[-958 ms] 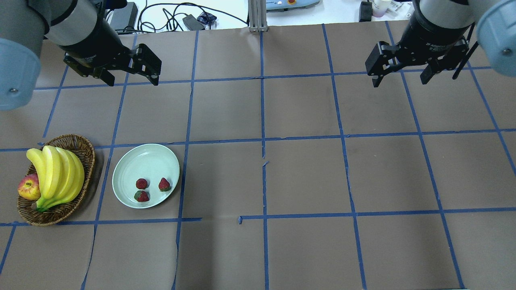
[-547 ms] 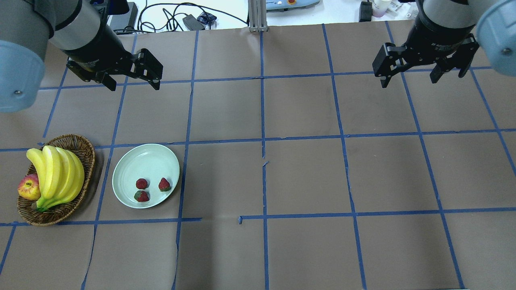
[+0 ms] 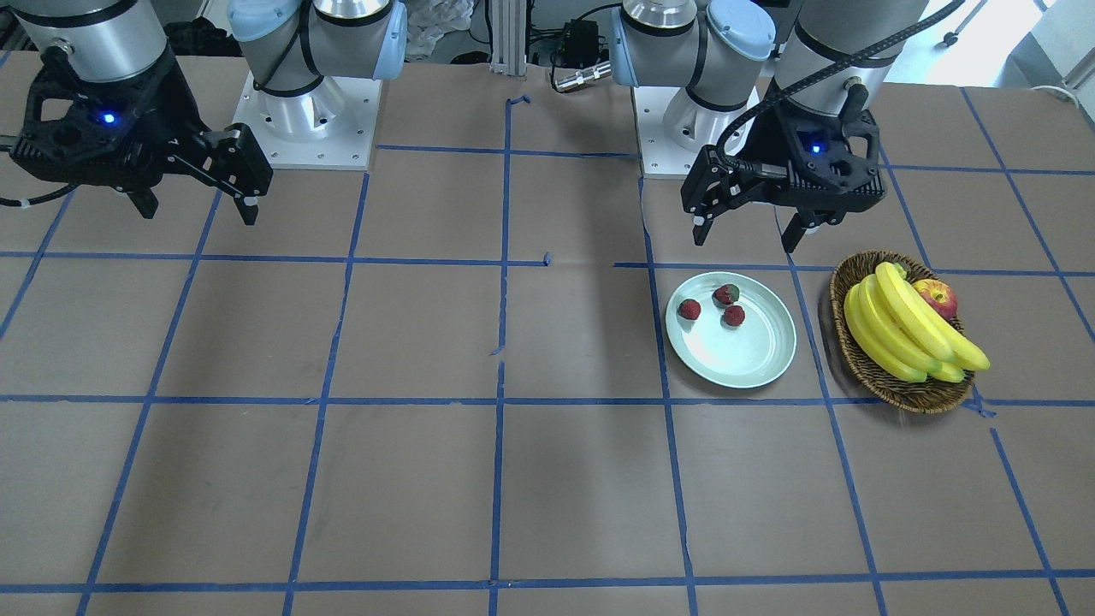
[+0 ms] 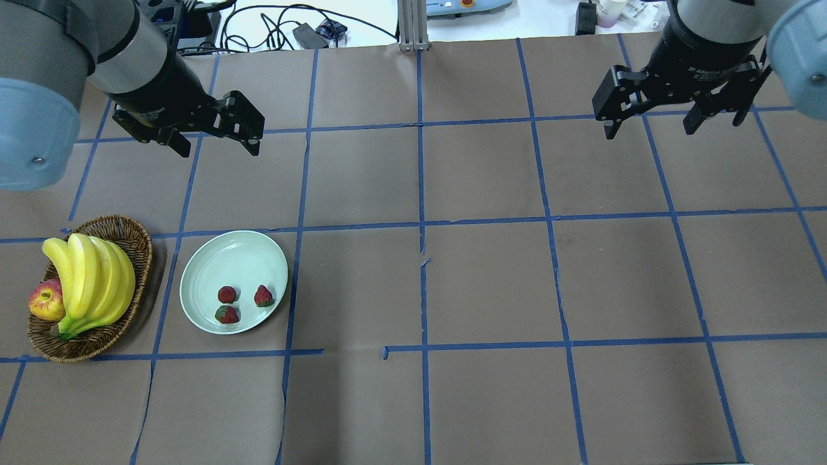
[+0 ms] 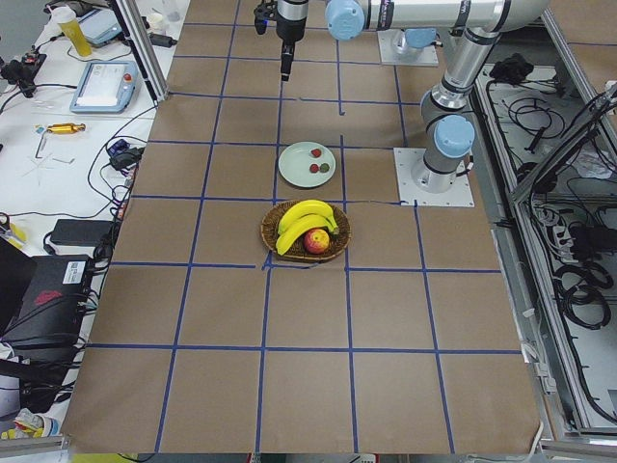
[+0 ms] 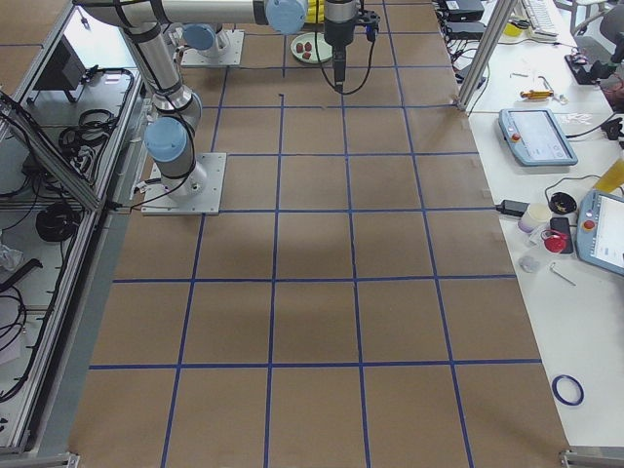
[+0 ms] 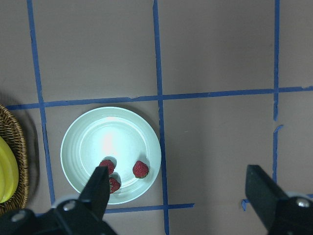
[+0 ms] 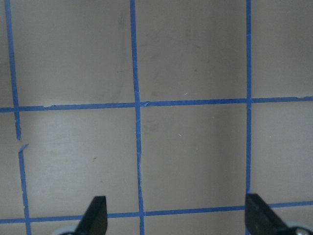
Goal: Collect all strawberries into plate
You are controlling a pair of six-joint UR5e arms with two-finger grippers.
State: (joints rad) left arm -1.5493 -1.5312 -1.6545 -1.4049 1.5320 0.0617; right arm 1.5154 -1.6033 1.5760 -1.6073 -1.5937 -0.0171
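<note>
Three strawberries [image 4: 227, 294] [image 4: 263, 296] [image 4: 227, 314] lie together inside the pale mint plate [image 4: 232, 258], near its front rim. They also show in the front view [image 3: 689, 309] and in the left wrist view [image 7: 141, 169] on the plate [image 7: 112, 137]. My left gripper [image 4: 218, 147] hangs open and empty, high above the table behind the plate. My right gripper [image 4: 649, 132] is open and empty over bare table at the far right. The right wrist view shows only its fingertips [image 8: 95, 215] above brown paper.
A brown wicker basket [image 4: 139, 236] with a bunch of bananas [image 4: 90, 278] and a red-yellow apple [image 4: 45, 302] stands just left of the plate. Brown paper with blue tape grid lines covers the table. Cables and devices lie beyond the far edge.
My left gripper has drifted a little toward the plate's side of the table. My right gripper has shifted slightly. The strawberries and plate have not moved.
</note>
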